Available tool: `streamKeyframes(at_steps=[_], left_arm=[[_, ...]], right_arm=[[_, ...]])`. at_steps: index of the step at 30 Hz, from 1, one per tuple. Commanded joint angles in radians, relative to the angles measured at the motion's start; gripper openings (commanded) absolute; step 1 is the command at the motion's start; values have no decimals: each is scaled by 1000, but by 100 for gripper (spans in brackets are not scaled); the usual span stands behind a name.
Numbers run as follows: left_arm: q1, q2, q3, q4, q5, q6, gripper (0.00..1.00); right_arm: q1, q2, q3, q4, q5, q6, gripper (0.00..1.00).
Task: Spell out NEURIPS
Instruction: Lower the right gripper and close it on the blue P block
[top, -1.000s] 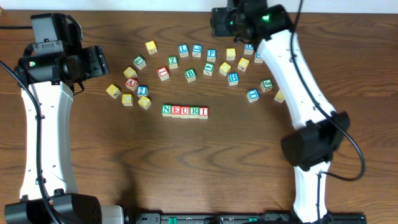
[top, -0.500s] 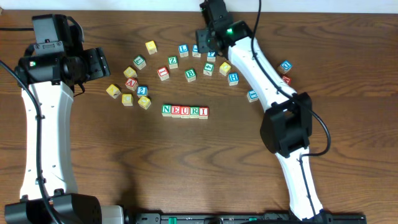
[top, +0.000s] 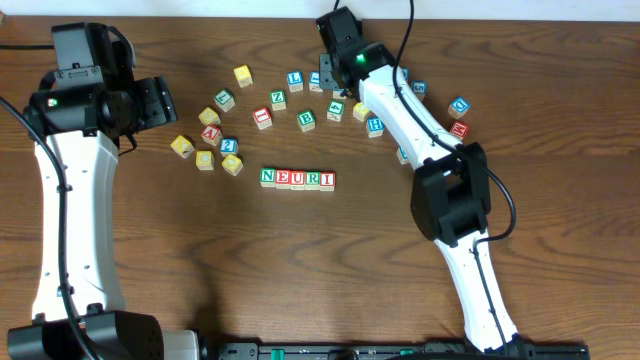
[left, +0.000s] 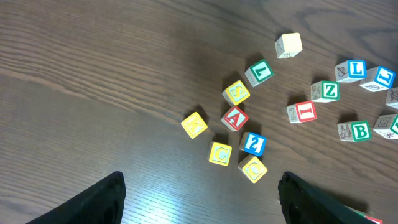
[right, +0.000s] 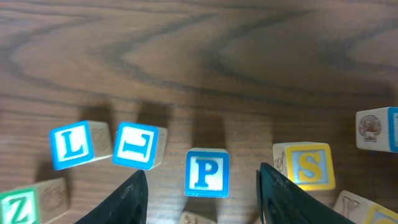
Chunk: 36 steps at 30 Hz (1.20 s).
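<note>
Five cubes reading N, E, U, R, I stand in a row (top: 297, 179) at the table's middle. The blue-bordered P cube (right: 206, 172) sits in the back row of loose cubes. My right gripper (right: 202, 190) is above it, open, one finger on each side with a gap to the cube. A yellow S cube (right: 309, 165) stands just right of the right finger. In the overhead view the right gripper (top: 333, 75) covers the P cube. My left gripper (top: 160, 100) hangs open at the left, nothing between its fingers (left: 106, 196).
Blue L cube (right: 70, 145) and another blue cube (right: 138, 145) lie left of the P. A cluster of yellow, red and blue cubes (left: 234, 117) lies ahead of the left gripper. Two cubes (top: 458, 105) sit at the far right, beyond the right arm.
The right arm swung left along the back row and settled over the P cube, its jaws narrowing a little. The left arm and the NEURI row stayed put.
</note>
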Motion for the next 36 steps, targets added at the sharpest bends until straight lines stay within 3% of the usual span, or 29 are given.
streamKeyframes(at_steps=[1,18,27,36], left_arm=[[0,3,18,-7,2,-9,78],[0,3,18,-7,2,-9,78],[0,3,18,-7,2,-9,78],[1,3,18,-7,2,-9,78]], right_arm=[[-3,31,3,8,31,26,50],[-11,97,2,25,31,34,41],[-12,100,2,21,30,34,31],[-12,109,-1,14,30,33,32]])
